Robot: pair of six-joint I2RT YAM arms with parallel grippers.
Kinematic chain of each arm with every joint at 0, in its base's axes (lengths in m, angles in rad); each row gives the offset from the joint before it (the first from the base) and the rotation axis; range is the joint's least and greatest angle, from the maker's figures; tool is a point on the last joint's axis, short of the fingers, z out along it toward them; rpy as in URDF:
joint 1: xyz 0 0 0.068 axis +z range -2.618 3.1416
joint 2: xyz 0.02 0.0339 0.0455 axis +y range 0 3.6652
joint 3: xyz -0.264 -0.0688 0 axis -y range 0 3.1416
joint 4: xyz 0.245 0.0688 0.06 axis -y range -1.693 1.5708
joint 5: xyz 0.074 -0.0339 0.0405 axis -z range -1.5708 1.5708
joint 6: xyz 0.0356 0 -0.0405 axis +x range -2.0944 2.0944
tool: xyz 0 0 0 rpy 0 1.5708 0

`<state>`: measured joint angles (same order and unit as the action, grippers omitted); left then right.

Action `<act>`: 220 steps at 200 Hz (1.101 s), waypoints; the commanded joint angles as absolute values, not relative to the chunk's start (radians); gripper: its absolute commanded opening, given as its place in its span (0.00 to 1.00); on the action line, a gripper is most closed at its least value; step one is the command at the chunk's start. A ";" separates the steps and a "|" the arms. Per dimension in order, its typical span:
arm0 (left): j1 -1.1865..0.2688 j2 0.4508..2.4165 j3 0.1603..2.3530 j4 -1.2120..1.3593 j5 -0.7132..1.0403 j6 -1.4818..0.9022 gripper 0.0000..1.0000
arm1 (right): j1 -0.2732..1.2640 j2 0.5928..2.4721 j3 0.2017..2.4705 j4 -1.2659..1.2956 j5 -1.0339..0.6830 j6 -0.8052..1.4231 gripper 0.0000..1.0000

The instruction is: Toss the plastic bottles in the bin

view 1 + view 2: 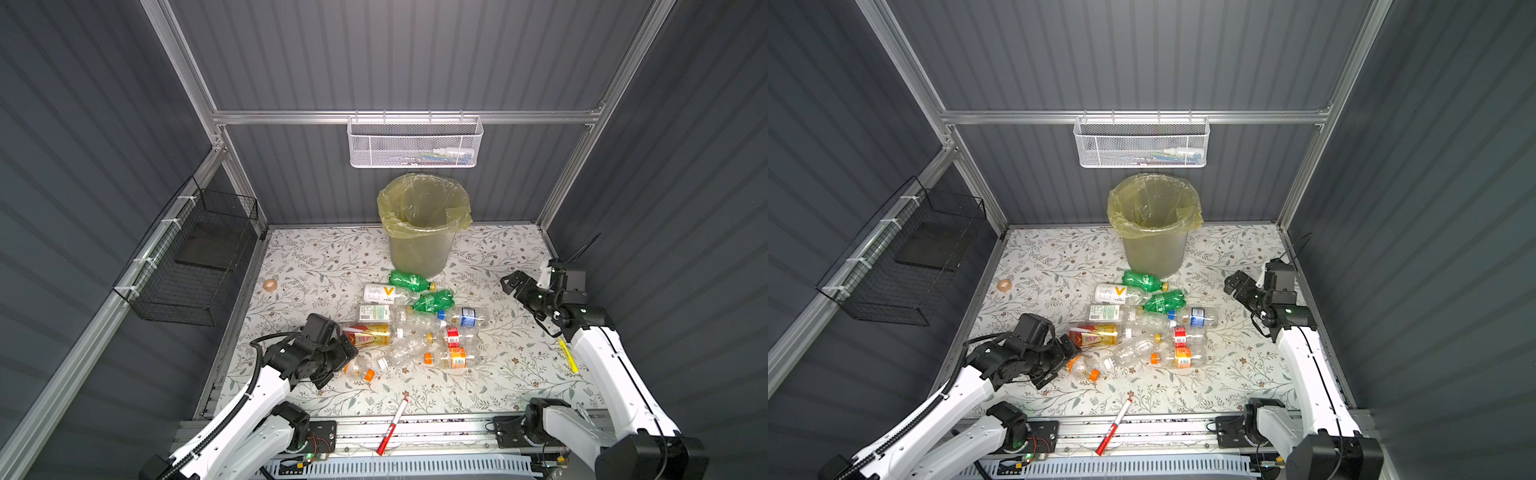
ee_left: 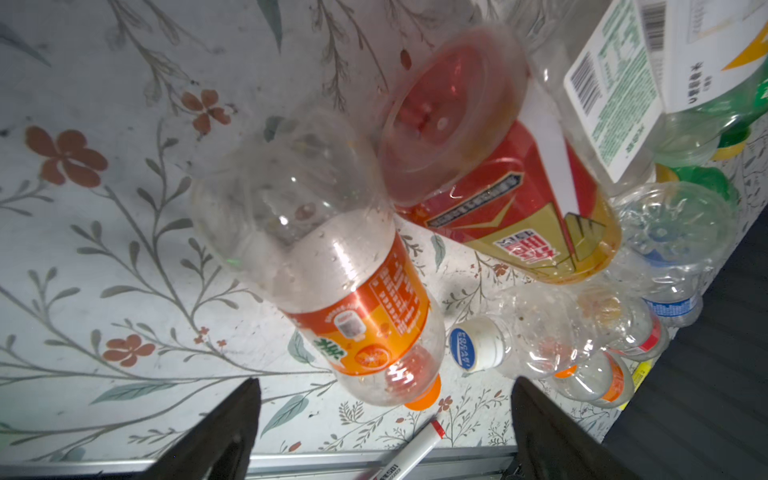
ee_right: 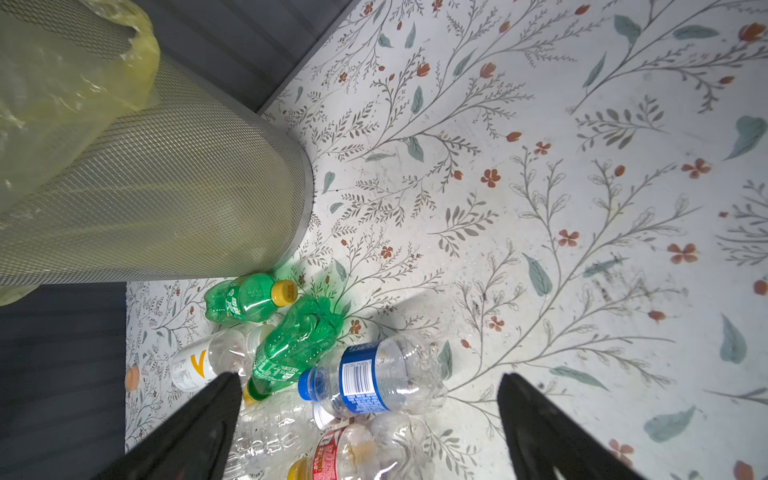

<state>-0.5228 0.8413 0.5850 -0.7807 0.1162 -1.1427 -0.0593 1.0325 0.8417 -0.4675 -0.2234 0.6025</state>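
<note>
While the left gripper (image 2: 384,386) hangs low over the near-left edge of the pile, I can see its jaws spread wide with nothing in them. The clear bottle with the orange label (image 2: 332,266) lies on the floral mat (image 1: 519,374), its cap end right at the mouth of those jaws. Over on the other side, the right gripper (image 1: 509,284) is just as wide open and empty, poised above the mat to the right of the plastic bottles (image 1: 415,328). They lie in a heap mid-mat. The bin (image 1: 419,245) stands upright just behind them at the mat's far edge, with a green bottle (image 1: 409,280) nearest its base.
</note>
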 commanded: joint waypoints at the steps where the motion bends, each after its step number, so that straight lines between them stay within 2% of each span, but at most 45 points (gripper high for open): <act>1: -0.536 0.850 0.559 -0.750 0.101 -1.211 0.92 | -0.064 1.045 0.827 -0.448 -0.215 0.606 0.98; 60: -0.557 0.953 0.498 -0.611 0.080 -1.242 0.88 | -0.064 1.073 0.806 -0.409 -0.232 0.622 0.97; 99: -0.556 1.022 0.489 -0.561 0.035 -1.232 0.81 | -0.066 1.075 0.770 -0.394 -0.234 0.634 0.97; 123: -0.557 1.054 0.484 -0.546 0.034 -1.217 0.73 | -0.067 1.083 0.759 -0.394 -0.241 0.631 0.97; 185: -0.557 0.973 0.462 -0.611 -0.003 -1.212 0.59 | -0.071 1.092 0.739 -0.357 -0.239 0.628 0.96; 220: -0.557 0.890 0.498 -0.686 -0.037 -1.191 0.56 | -0.071 1.093 0.746 -0.380 -0.239 0.615 0.96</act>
<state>-0.5510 0.9390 0.4755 -0.6033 0.0021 -1.2121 -0.0658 1.0916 0.7555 -0.3676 -0.2359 0.6250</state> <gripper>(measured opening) 0.565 0.956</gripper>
